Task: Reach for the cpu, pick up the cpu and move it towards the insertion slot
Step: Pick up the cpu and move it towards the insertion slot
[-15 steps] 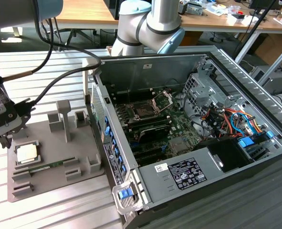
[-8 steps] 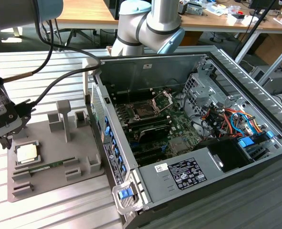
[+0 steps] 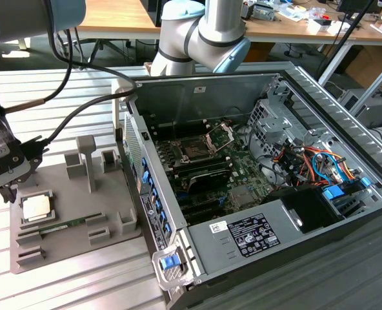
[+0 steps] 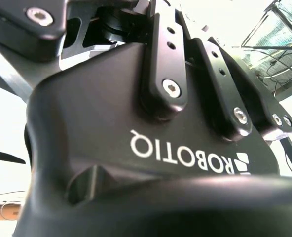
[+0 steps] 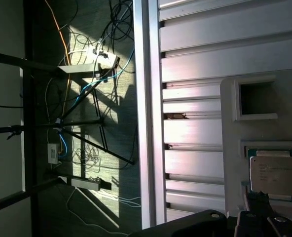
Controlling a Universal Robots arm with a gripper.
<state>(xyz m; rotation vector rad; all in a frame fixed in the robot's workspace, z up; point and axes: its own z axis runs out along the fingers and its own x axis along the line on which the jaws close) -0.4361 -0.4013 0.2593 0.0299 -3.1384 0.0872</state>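
Just beside the hand (image 3: pixel 10 192), which is empty and whose opening I cannot tell, the one cpu (image 3: pixel 37 208) lies flat in a recess of the single grey tray (image 3: pixel 62 248) on the table (image 3: pixel 81 287), well apart from the one insertion slot (image 3: pixel 194 150) inside the open computer case (image 3: pixel 204 97).

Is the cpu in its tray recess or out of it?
In: the cpu lies flat in a recess of the grey tray; the gripper is close beside it.

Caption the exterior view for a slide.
Black claw hovers close to the pale silver square cpu in the grey plastic tray; the silver-framed insertion slot sits inside the open computer case.
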